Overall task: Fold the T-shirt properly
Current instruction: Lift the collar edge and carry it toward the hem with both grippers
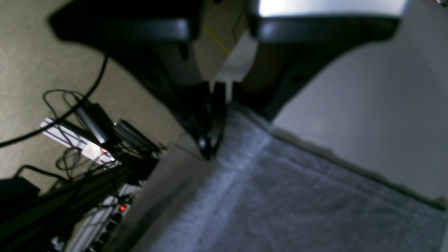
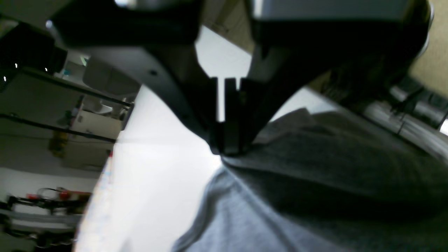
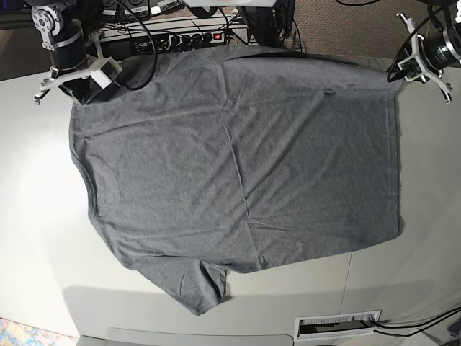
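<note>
T-shirt (image 3: 238, 173) lying only partly on the white table (image 3: 36, 216), far edge lifted | left gripper (image 1: 209, 148) – jaws pinching its hem corner | right gripper (image 2: 229, 148) – jaws clamping a far corner | power strip (image 3: 191, 36) and cables (image 1: 70, 105) sitting beyond the table edge.

A heather-grey T-shirt (image 3: 238, 166) lay only partly on a white table (image 3: 36, 238), its far edge lifted between the grippers, its surface lightly creased. One short sleeve (image 3: 189, 285) pointed toward six o'clock. At ten o'clock the right gripper (image 3: 81, 88) sat on the shirt's corner, its jaws closed on the fabric there. At two o'clock the left gripper (image 3: 401, 70) pinched the opposite far corner the same way. Behind the table, at twelve o'clock, a power strip (image 3: 189, 36) with a red-lit switch lay among black cables (image 3: 144, 29). Near five o'clock a white vent grille (image 3: 338, 326) showed at the table's edge.
</note>
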You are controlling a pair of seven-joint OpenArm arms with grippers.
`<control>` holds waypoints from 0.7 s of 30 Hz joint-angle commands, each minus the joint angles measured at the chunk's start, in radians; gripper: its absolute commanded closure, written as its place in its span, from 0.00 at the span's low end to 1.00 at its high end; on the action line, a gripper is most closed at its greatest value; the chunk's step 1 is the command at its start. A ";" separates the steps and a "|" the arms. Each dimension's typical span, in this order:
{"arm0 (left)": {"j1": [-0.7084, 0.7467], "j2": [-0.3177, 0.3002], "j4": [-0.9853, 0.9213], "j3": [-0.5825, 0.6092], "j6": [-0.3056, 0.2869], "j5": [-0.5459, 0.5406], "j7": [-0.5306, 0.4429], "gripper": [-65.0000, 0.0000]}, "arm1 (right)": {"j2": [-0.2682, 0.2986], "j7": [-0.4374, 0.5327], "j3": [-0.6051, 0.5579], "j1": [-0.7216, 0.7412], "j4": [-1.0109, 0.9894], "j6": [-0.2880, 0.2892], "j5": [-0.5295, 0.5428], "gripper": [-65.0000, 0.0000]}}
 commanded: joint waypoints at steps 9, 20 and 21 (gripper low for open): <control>-0.113 -0.014 0.010 -0.012 0.095 -0.007 0.020 1.00 | 0.011 0.016 0.009 0.121 0.016 -0.022 -0.019 1.00; -0.238 0.000 -0.053 -0.012 0.135 -0.008 0.023 1.00 | 0.006 0.047 0.009 0.294 0.016 -0.051 0.009 1.00; -0.247 0.006 -0.063 -0.012 0.135 -0.008 0.014 1.00 | 0.006 0.052 0.009 0.313 0.016 -0.051 0.018 1.00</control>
